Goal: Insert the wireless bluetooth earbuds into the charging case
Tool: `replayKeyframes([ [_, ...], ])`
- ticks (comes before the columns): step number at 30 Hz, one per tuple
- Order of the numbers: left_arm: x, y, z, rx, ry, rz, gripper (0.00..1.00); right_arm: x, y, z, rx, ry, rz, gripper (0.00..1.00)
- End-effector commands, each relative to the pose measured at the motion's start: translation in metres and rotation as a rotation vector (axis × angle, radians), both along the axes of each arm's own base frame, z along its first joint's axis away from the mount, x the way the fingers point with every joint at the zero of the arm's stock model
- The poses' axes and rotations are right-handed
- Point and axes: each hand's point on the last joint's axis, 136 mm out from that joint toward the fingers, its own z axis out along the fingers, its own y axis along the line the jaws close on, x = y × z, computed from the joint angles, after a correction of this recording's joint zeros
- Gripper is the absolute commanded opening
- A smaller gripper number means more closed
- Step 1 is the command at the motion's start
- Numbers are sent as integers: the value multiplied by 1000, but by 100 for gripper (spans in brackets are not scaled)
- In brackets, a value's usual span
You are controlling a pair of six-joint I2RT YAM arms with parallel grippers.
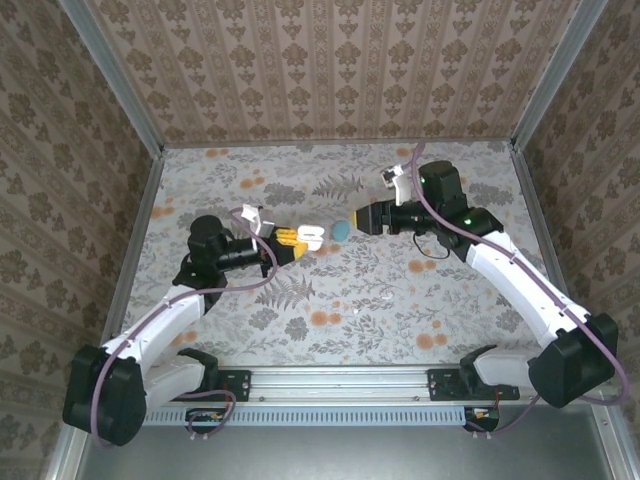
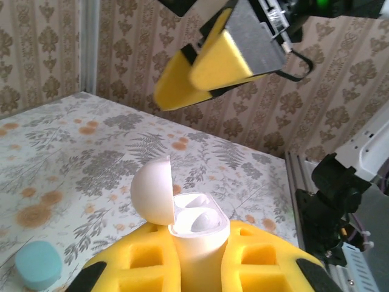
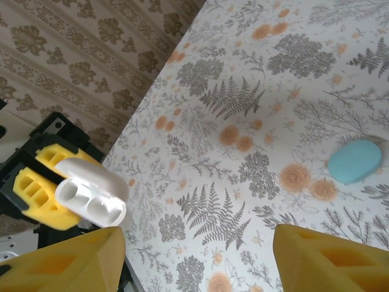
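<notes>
L gripper (image 1: 297,240) clamped on open white case (image 2: 197,234); R gripper (image 1: 362,219), jaws apart & empty, hangs at case's 2 o'clock by a teal pod (image 1: 342,230); buds too small to place, so best keep case level, wells up, for R's drop-in.

Open-lidded white charging case (image 2: 193,226), clamped in left gripper (image 2: 199,246); teal case (image 2: 38,264) on floral table (image 2: 91,152), lower left; right gripper (image 2: 183,87) overhead

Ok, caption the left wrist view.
Left gripper clamps the open white charging case, the open right gripper facing it.
</notes>
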Motion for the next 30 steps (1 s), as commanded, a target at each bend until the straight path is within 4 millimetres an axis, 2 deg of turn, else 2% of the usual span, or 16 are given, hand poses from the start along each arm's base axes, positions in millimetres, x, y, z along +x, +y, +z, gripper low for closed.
replayKeyframes([
  [1,7,6,10,-41,-85,49,0,-15,-14,-38,-89,98,-44,64],
  [5,13,10,4,-35,-73,75,0,-39,-15,-83,-252,139,-16,63],
  [8,16,11,1,-31,-66,87,0,-58,-17,-120,-452,168,25,63],
  [10,17,12,0,-29,-61,95,0,-65,-16,-138,-528,207,48,62],
  [13,18,13,-3,-26,-54,105,0,-67,-12,-155,-549,264,66,62],
  [14,18,13,-4,-24,-51,106,0,-67,-9,-167,-562,298,80,62],
  [16,18,14,-6,-18,-43,108,0,-66,-3,-179,-562,335,107,59],
  [19,16,17,-9,-11,-38,120,0,-63,5,-194,-572,382,138,49],
  [25,11,22,-12,5,-46,145,0,-57,15,-221,-609,448,175,44],
  [30,8,27,-13,12,-59,167,0,-67,13,-248,-644,516,193,40],
])
